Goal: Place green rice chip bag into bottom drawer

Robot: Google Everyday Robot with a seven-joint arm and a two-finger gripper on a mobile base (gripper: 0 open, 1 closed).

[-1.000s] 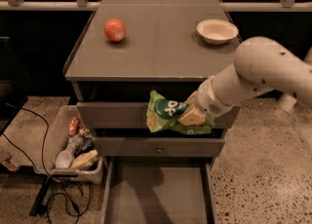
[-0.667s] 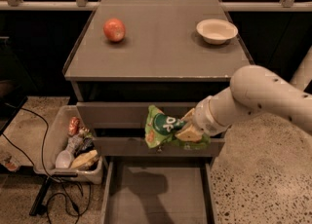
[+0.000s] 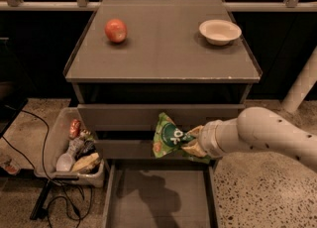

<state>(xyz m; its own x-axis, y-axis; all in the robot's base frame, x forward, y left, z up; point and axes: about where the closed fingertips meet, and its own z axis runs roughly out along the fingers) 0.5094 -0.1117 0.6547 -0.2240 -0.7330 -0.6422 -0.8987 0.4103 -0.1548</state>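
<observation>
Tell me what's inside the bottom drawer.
The bottom drawer shows only bare grey floor and a shadow. The gripper holds the green rice chip bag above it, covering part of its back edge; its front lies out of view.

The green rice chip bag (image 3: pixel 167 140) was bright green with a dark green round logo and white letters, pinched in the cream-tan gripper (image 3: pixel 192 142) below the tabletop's (image 3: pixel 163 53) front edge. Tabletop and bottom drawer (image 3: pixel 163 199) were plain grey. A red-orange apple (image 3: pixel 116 30) sat near the back-left corner, a cream bowl (image 3: pixel 220 31) near the back-right.
</observation>
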